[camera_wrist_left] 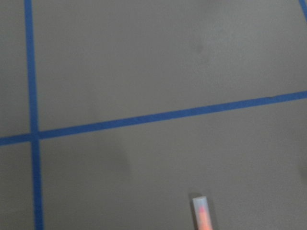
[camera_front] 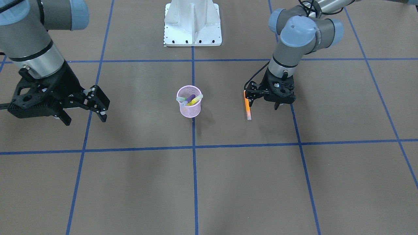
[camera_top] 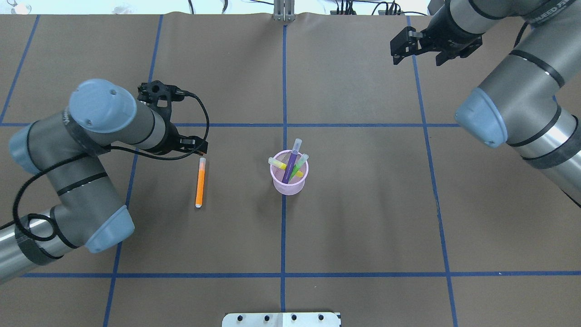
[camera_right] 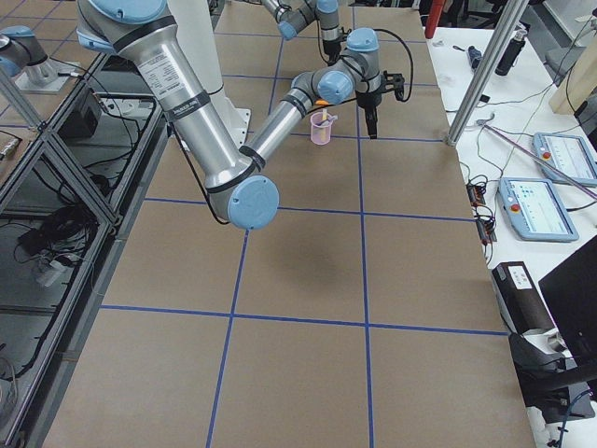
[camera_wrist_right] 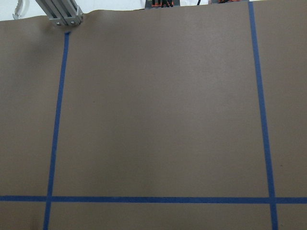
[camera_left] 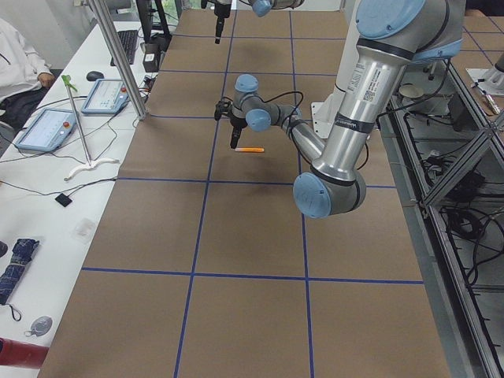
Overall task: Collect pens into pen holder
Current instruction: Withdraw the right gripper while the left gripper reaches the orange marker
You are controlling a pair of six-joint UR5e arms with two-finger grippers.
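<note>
The pink mesh pen holder (camera_front: 190,110) (camera_top: 289,185) stands upright at the table's centre. In it lean a purple pen (camera_top: 290,165), a yellow pen (camera_top: 282,165) and a green pen (camera_top: 298,166). An orange pen (camera_front: 247,107) (camera_top: 199,182) lies flat on the table to the holder's left in the overhead view. My left gripper (camera_front: 264,103) points down well above the table, off to that pen's side, open and with nothing held. Far off on the other side, my right gripper (camera_front: 98,106) (camera_top: 416,53) hangs open and empty.
The white robot base plate (camera_front: 192,24) (camera_top: 281,319) sits at the table's near edge. Blue tape lines (camera_top: 284,125) grid the brown surface. A side desk with tablets (camera_left: 47,130) and a seated person (camera_left: 20,67) lie beyond the table's left end.
</note>
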